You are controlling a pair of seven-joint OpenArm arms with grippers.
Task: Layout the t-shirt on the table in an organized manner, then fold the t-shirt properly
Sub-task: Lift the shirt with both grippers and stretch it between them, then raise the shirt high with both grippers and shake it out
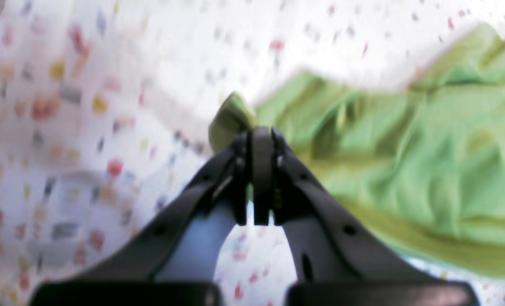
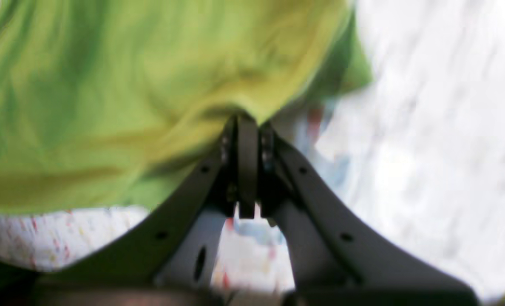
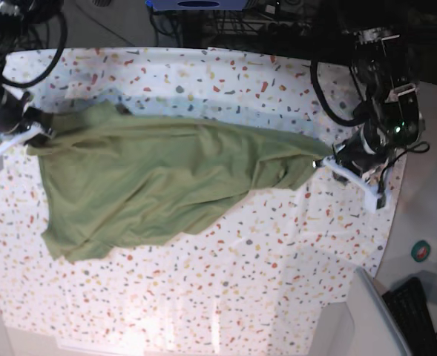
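— Where, exactly, is the plain olive-green cotton t-shirt (image 3: 159, 185)?

— Stretched across the white red-and-yellow-flecked tablecloth (image 3: 277, 267), the left gripper (image 1: 261, 136) clenched on one tip, the right gripper (image 2: 246, 123) clenched on the opposite edge.

- Base view: high overhead, looking down on the whole table (image 3: 277, 282), both arms at its left and right edges, far off.
- Left wrist view: behind the left gripper (image 1: 261, 131), facing along its fingers, very close, blurred.
- Right wrist view: behind the right gripper (image 2: 247, 121), likewise close, blurred.
- All three share the t-shirt (image 3: 151, 185) and speckled cloth.
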